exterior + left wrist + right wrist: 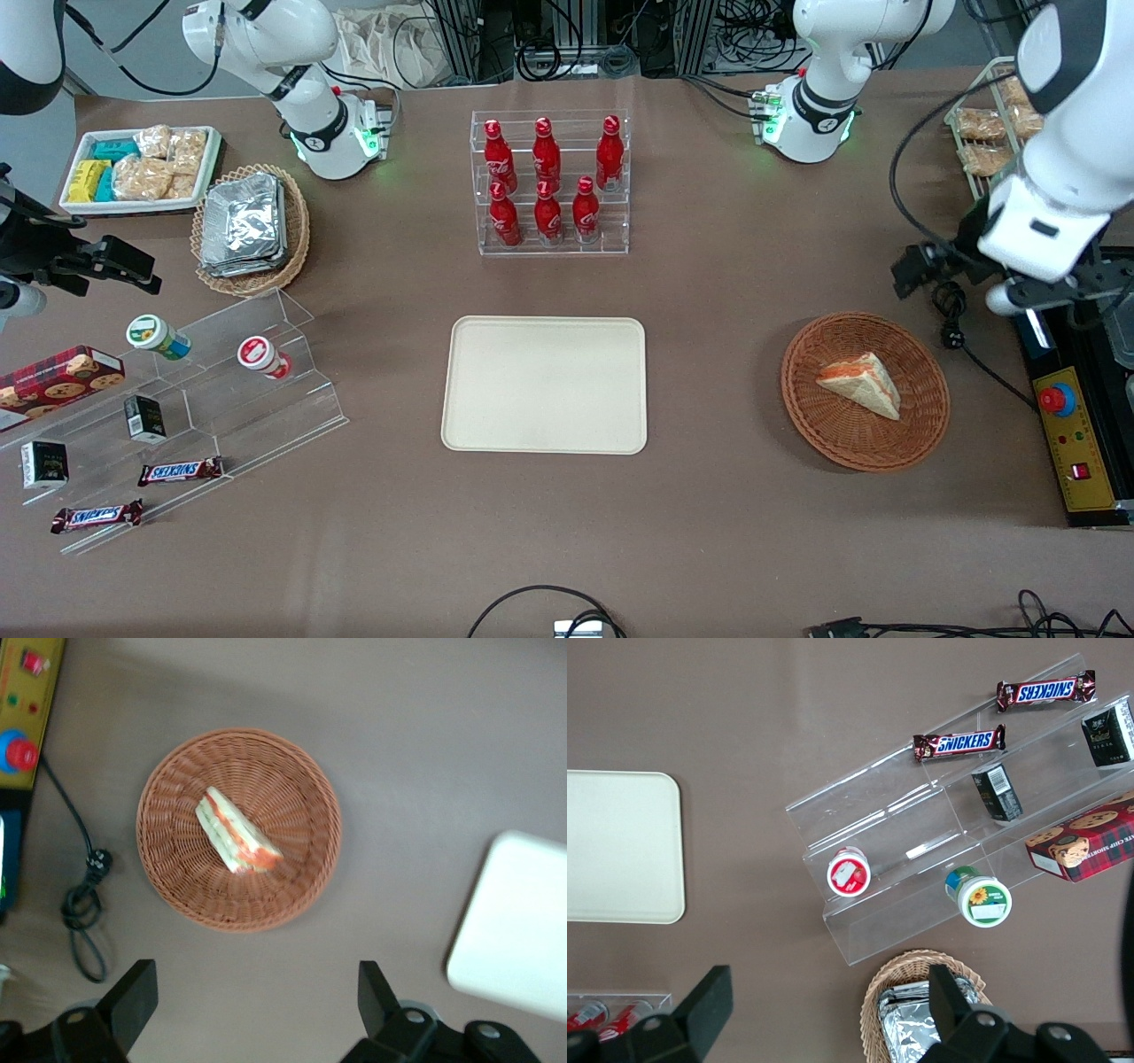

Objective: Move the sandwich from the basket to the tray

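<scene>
Sandwich (861, 384) lying in the middle of the round basket (921, 425), well inside the woven rim. Claw (257, 1005) hanging high up with fingers (133, 997) spread wide apart, gripping nothing, nearer to the front camera than the basket. Tray (545, 385) sitting flat on the brown desk (709, 292), well apart from the basket, toward the parked arm's end. Bare desk lying between them.

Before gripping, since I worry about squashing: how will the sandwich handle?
The sandwich is probably soft: pale bread with layered filling, so it may squash. It looks light. Lying loose in the basket, it may slide. The open gripper hangs above the table beside the basket.
</scene>
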`<action>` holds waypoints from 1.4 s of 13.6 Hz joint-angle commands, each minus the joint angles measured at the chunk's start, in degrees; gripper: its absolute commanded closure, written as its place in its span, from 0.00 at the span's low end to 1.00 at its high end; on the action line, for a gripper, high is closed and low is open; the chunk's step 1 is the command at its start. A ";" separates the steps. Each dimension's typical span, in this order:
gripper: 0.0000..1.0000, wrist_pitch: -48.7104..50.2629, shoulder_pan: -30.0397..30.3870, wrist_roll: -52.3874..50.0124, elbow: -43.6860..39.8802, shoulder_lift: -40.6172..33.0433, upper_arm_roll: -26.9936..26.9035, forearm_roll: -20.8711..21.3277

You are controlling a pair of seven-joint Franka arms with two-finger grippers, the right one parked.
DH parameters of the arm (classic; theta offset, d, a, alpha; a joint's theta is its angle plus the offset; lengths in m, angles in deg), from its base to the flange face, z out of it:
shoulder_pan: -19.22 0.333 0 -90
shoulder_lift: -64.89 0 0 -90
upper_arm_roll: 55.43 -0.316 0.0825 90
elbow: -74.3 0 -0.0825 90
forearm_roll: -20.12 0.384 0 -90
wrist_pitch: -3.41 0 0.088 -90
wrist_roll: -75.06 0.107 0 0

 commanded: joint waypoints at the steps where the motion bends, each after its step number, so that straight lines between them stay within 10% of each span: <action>1: 0.00 -5.30 -0.01 -10.47 -0.13 7.30 -4.14 -0.87; 5: 0.00 -13.21 -3.50 -28.22 0.56 14.61 -9.41 -5.00; 19: 0.02 -39.77 -6.25 -33.17 22.81 18.05 -11.54 -6.05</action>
